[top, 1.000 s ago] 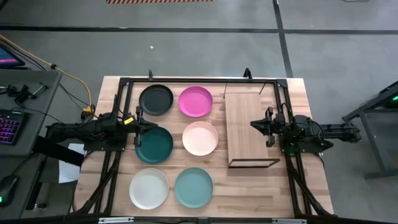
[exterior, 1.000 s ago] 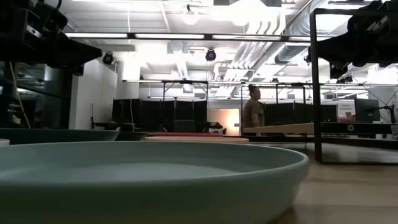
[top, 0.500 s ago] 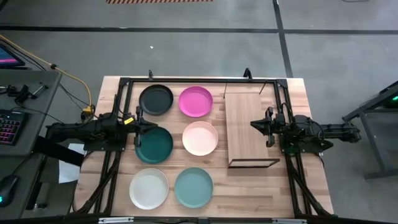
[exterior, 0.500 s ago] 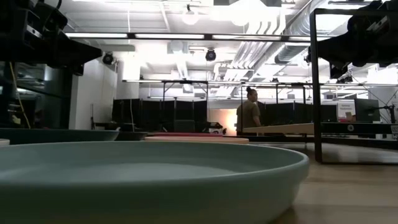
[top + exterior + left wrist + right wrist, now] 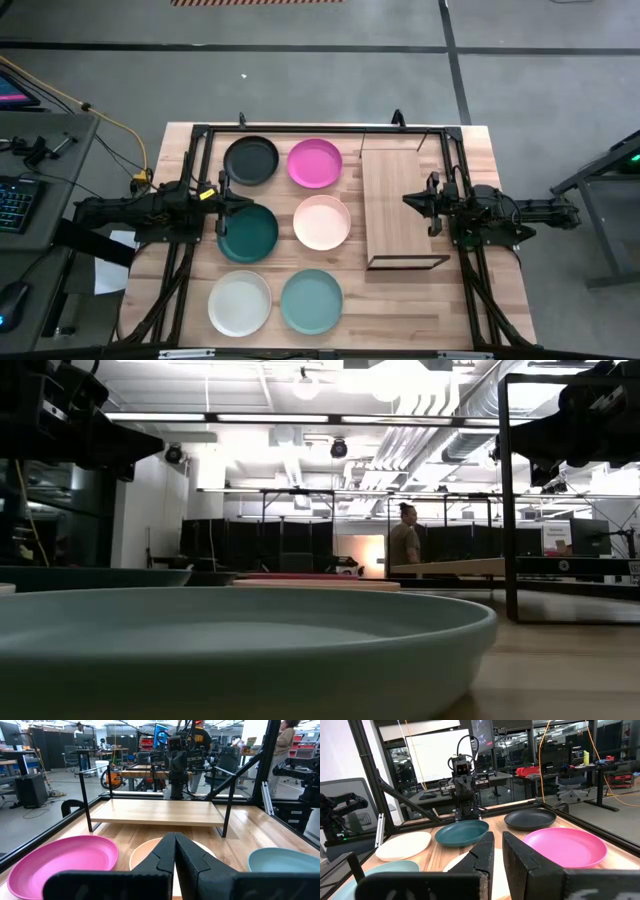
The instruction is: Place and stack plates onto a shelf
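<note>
Nearest the front edge of the table (image 5: pixel 500 300) sit the cream white plate (image 5: pixel 240 303) and, just beside it, the light teal plate (image 5: pixel 311 300). One row back: dark green plate (image 5: pixel 250 234) and pale peach plate (image 5: pixel 322 222). Toward the back edge: black plate (image 5: pixel 251 160) and magenta pink plate (image 5: pixel 315 163). All six lie flat on the tabletop, apart from one another.

The shelf (image 5: pixel 396 205) stands by the right edge, its board bare.

My left gripper (image 5: pixel 221 199) hangs over the dark green plate's rim at the left edge, fingers pressed together, holding nothing. My right gripper (image 5: pixel 433 203) hovers over the shelf's right side, fingers a narrow slit apart, nothing between them.

A person (image 5: pixel 404 545) stands in the room far beyond the table.
</note>
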Robot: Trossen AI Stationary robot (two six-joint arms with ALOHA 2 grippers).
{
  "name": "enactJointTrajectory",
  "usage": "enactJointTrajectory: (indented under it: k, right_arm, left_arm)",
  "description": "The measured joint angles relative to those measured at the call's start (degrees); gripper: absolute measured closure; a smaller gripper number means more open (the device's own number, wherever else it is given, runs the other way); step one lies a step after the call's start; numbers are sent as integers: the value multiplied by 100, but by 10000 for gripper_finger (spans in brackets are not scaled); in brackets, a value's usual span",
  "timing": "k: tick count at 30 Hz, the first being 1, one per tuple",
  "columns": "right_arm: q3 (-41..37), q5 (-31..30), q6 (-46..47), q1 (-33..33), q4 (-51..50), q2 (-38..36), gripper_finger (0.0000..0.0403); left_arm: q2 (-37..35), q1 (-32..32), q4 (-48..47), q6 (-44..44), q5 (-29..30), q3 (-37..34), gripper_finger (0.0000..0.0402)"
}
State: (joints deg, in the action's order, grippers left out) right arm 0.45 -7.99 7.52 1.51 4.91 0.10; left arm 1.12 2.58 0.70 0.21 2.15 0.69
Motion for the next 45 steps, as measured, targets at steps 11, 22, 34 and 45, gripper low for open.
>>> enactJointTrajectory:
  k: [11,22,34,45]
  right_arm:
    - [1,-2,-1,0,2,-1,377]
    - [0,-285,1846,1,1998,-2,377]
    - [820,-1765,2746,-1,4527,963,377]
    - [4055,-999,1597,-1,3116,5254,377]
  left_arm:
    - [0,0,0,0,0,-1,401]
    - [-1,-1,0,0,0,1,401]
    - [-2,1,0,0,0,1,401]
    - [-1,1,0,0,0,0,401]
